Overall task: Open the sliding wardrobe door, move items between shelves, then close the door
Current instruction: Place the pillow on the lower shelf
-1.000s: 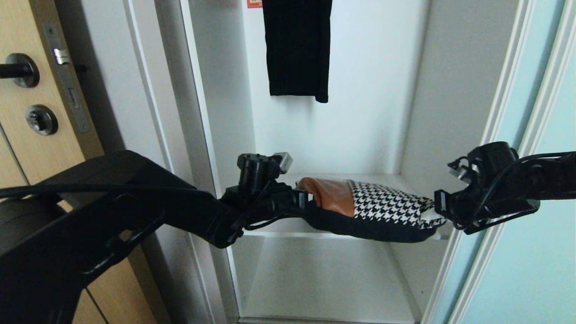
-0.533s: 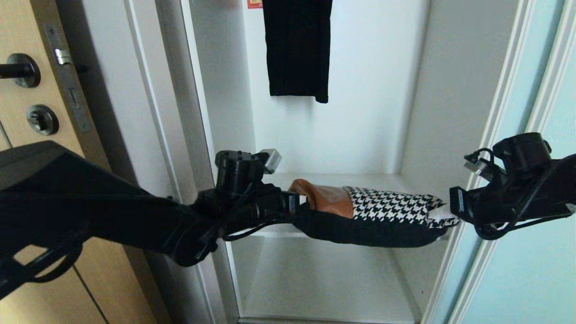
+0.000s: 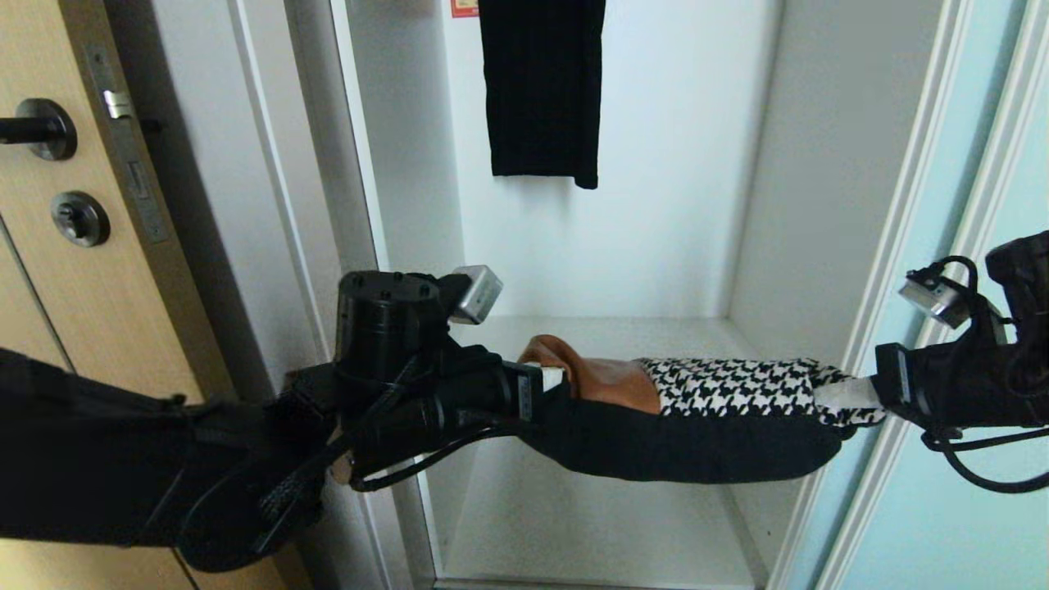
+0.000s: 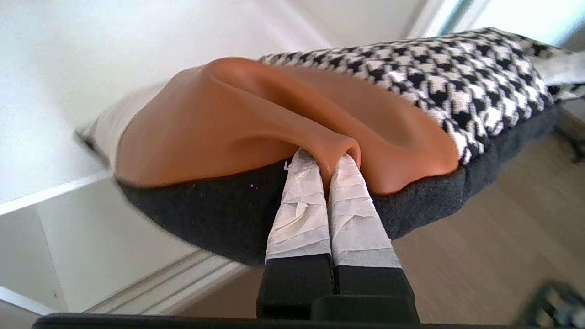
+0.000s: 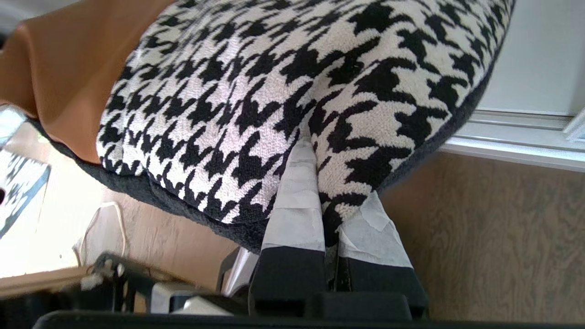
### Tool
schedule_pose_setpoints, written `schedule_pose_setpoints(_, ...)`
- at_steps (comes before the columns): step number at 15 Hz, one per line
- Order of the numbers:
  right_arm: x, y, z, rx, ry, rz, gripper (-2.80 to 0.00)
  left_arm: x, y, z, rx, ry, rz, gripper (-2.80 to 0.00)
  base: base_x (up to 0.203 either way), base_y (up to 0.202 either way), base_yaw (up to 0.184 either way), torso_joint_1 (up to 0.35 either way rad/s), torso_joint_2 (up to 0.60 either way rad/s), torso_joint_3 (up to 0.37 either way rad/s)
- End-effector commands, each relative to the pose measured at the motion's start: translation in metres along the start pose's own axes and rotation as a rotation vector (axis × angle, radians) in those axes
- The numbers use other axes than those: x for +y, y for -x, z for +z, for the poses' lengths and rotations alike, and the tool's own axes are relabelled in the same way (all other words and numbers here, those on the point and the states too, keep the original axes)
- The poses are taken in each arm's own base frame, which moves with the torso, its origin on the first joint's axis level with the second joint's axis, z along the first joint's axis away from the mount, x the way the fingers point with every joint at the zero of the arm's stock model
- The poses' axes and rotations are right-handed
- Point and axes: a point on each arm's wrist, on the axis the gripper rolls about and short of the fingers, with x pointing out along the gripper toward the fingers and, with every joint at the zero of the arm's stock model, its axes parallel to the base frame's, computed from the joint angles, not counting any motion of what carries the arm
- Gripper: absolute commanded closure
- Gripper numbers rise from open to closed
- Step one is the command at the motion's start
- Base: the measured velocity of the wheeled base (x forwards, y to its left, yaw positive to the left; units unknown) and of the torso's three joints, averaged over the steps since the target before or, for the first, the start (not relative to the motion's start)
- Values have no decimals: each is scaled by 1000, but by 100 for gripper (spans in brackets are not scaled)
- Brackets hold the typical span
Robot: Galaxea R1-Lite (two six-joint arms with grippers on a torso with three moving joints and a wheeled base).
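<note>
The bundle (image 3: 688, 426) hangs in the air between the two grippers, in front of the upper shelf (image 3: 631, 332) and out past its front edge, touching neither that board nor the lower shelf (image 3: 574, 524). The left gripper (image 4: 327, 171) is clamped on a fold of the rust-brown piece at one end, its taped fingers (image 4: 299, 205) pressed almost together over the pinched cloth. The right gripper (image 5: 320, 183) is clamped on the houndstooth end, with fabric bulging between its taped pads. Gripping at both ends likely keeps the soft stack stretched level, so the layers do not slide apart or droop open, though the black underside sags a little in the middle. The door (image 3: 967, 459) stands slid aside at the right edge of the compartment, leaving the opening free. A black garment (image 3: 541, 90) hangs well above. Judging by the pose, the bundle is mid-transfer, probably bound for the lower shelf, and the door is not yet closed.
</note>
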Motion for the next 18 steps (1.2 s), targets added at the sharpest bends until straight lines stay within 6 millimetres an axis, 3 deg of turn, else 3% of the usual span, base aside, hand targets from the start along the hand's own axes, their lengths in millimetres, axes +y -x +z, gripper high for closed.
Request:
schedule_pose_setpoints(1, 11, 22, -12, -31, 21, 35, 0, -13, 21, 6, -31, -9, -37, 0, 0, 0, 0, 0, 0, 0)
schedule_pose_setpoints(4, 18, 40, -33, -1, 23, 80, 0, -16, 30, 3, -26, -11, -43, 0, 0, 0, 0, 0, 0, 0)
schedule_pose_setpoints(6, 20, 40, -43, 29, 21, 100, 0, -15, 30, 0, -17, -10, -39, 0, 0, 0, 0, 0, 0, 0)
schedule_pose_setpoints(13, 17, 31, -46, 85, -4, 144, 0, -11, 24, -8, 3, -6, -4, 0, 0, 0, 0, 0, 0, 0)
schedule_pose_setpoints(18, 19, 35, -47, 73, -19, 156, 0, -12, 24, -7, -1, -7, -5, 0, -21, 0, 1, 2, 0, 0)
